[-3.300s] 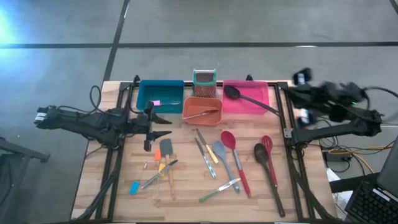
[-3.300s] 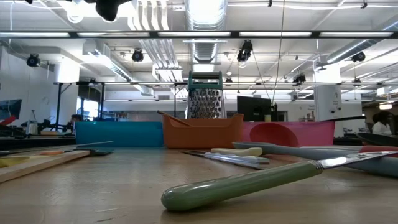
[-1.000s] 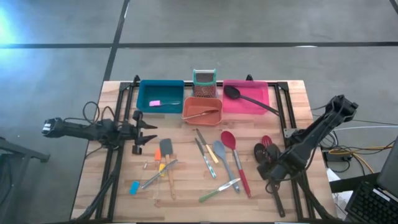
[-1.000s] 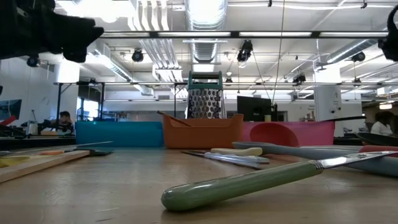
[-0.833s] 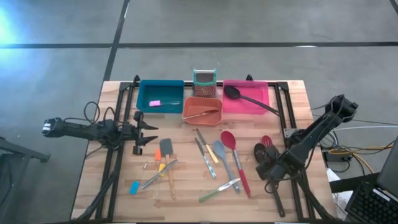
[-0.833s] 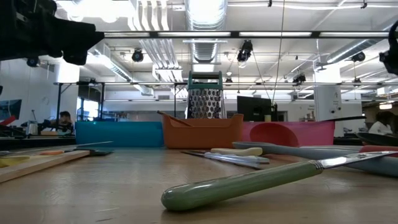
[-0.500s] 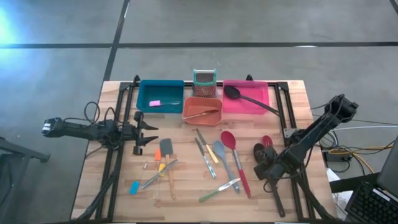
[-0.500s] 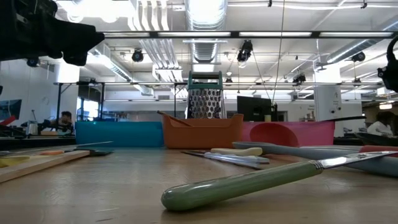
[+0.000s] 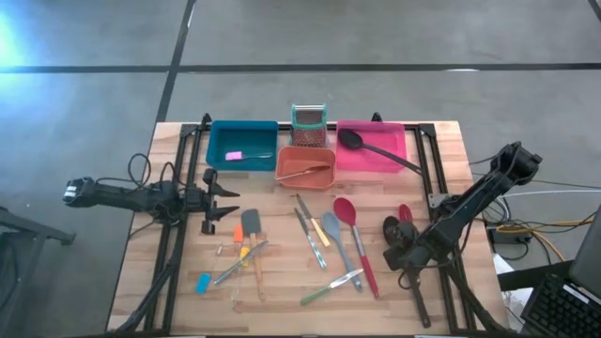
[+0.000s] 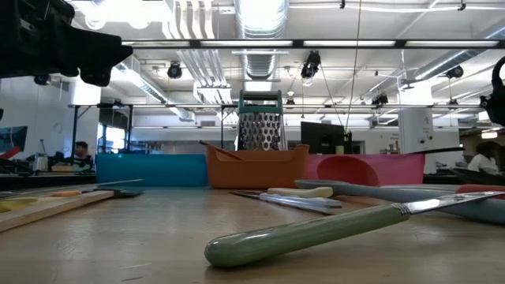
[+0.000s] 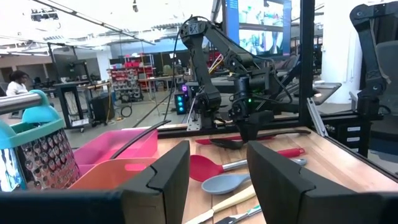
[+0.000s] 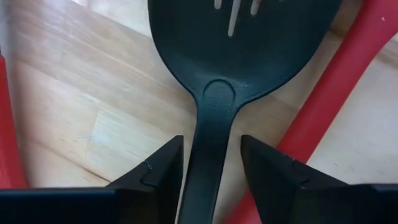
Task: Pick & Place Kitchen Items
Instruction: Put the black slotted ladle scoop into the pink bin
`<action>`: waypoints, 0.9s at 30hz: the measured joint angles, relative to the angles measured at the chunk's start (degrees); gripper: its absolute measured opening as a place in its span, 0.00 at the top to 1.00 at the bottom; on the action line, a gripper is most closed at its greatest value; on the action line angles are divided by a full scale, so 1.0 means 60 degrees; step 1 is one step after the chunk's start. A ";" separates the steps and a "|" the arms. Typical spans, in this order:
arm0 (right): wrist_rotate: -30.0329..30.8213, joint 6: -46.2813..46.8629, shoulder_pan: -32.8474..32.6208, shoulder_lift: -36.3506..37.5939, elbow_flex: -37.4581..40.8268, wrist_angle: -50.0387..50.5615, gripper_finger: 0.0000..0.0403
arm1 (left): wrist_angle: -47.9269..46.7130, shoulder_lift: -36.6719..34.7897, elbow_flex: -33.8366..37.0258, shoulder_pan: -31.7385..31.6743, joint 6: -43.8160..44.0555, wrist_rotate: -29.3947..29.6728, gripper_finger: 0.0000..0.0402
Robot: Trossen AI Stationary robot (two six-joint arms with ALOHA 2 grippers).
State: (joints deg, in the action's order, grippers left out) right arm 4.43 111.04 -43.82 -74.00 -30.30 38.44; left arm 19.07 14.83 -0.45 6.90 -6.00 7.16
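Observation:
A black slotted spoon (image 9: 417, 299) lies near the table's right edge, its head (image 12: 249, 37) beside a red slotted spoon (image 9: 404, 213). My right gripper (image 9: 399, 248) points down over it. It is open, one finger on either side of the handle's neck (image 12: 211, 140), and a thin strip of background shows on each side. My left gripper (image 9: 229, 201) hangs level and open above the table's left side, holding nothing (image 11: 217, 168). More kitchen items lie loose mid-table: a red spoon (image 9: 353, 239), a grey spoon (image 9: 334, 235), knives and short coloured tools (image 9: 239, 253).
Along the far edge stand a blue bin (image 9: 242, 144), an orange bin (image 9: 305, 165) with a utensil inside, and a pink bin (image 9: 374, 160) with a black ladle (image 9: 376, 148) across it. A grater (image 9: 308, 119) stands behind them. A green-handled knife (image 10: 316, 229) lies near the front.
My right gripper has sunk toward the table and shifted a little left, coming down over the black slotted spoon's neck. The spoon and the other utensils lie where they were.

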 joint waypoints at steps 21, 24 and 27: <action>0.2995 0.0171 -0.0007 0.0378 -0.1616 0.0357 0.87 | -0.0088 0.0000 0.0011 0.0000 0.0000 0.0000 0.59; 0.5097 0.0012 0.0008 0.0560 -0.2045 0.1257 0.87 | -0.0107 0.0000 0.0012 0.0000 0.0000 0.0000 0.59; 0.7085 -0.0293 0.0261 0.0805 -0.2448 0.2458 0.87 | -0.0113 0.0000 0.0015 0.0000 0.0000 0.0000 0.59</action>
State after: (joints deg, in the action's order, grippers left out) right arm 46.94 109.29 -42.25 -69.17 -44.99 53.18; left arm 18.39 14.83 -0.36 6.90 -6.00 7.16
